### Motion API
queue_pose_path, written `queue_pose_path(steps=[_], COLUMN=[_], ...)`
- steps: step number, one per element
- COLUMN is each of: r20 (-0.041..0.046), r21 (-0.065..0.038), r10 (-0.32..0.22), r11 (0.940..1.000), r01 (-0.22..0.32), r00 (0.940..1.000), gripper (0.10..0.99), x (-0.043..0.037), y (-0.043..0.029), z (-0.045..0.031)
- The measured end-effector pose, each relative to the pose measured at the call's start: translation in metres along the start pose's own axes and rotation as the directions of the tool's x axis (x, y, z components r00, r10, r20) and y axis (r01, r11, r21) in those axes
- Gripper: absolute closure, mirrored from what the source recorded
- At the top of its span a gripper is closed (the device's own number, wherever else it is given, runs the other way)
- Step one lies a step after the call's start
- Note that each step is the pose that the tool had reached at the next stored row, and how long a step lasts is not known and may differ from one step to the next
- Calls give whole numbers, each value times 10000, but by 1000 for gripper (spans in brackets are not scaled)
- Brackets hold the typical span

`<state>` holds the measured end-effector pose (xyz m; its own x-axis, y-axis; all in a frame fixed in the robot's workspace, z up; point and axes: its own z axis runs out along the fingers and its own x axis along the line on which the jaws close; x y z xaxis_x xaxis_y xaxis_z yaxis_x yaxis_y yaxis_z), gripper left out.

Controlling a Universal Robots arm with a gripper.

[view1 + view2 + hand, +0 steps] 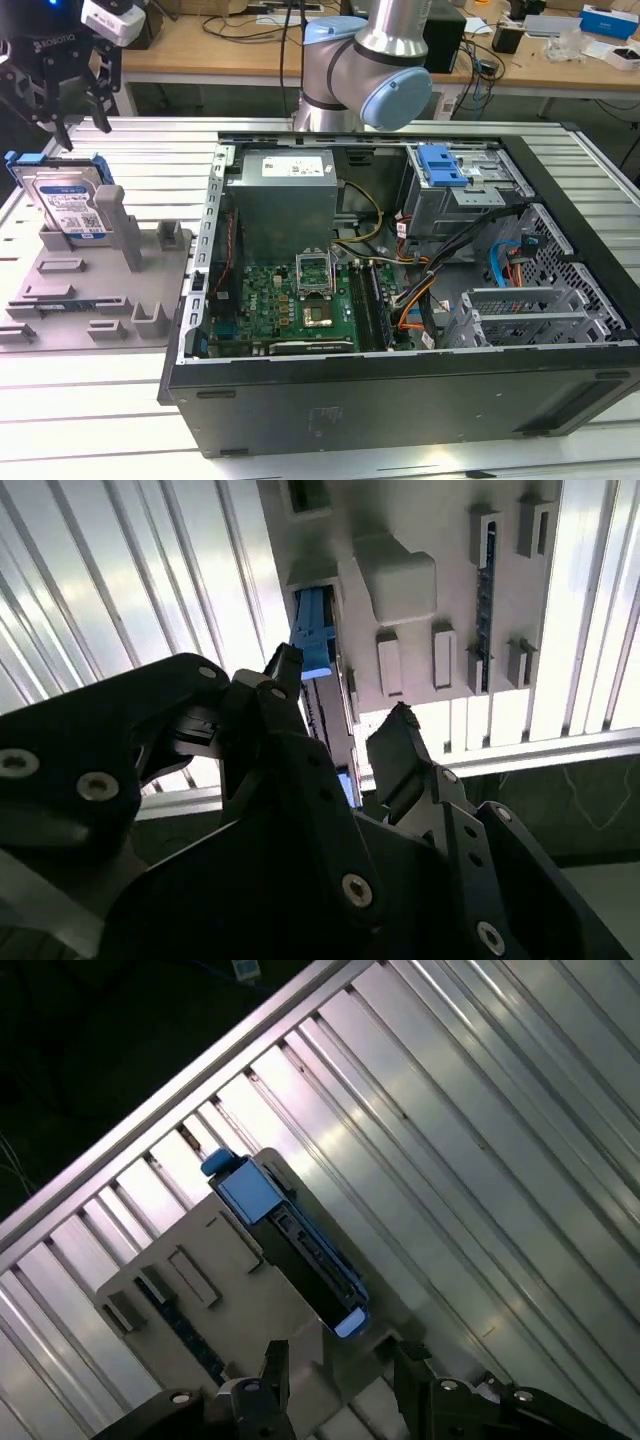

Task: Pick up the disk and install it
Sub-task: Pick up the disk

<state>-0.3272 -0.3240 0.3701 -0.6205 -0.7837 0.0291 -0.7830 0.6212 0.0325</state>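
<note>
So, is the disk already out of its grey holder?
No, in the exterior view the disk stands upright in the grey holder, with the open gripper just above it.

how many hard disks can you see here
1: the disk stands on edge in the grey holder at the exterior view's left, with the open hand above it. Others could be hidden inside the computer case.

Disk (62, 192) silver, blue bracket (20, 165), wht/blue label (80, 215); pincer (82, 128) blk.
</note>
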Motion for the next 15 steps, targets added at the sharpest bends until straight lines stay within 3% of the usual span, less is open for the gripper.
queue_pose_path(steps=[3,7,12,15], r20=[-27,-69,-137,-143], r21=[23,51,99,176], r10=[-816,-1952,-3662,-4203], r11=[9967,9807,9304,9071], r01=[816,1952,3664,4205], r00=[9967,9807,9304,9073], gripper=[545,545,545,545], x=[0,-1,-2,-2], y=[0,-1,-2,-2], z=[12,33,72,84])
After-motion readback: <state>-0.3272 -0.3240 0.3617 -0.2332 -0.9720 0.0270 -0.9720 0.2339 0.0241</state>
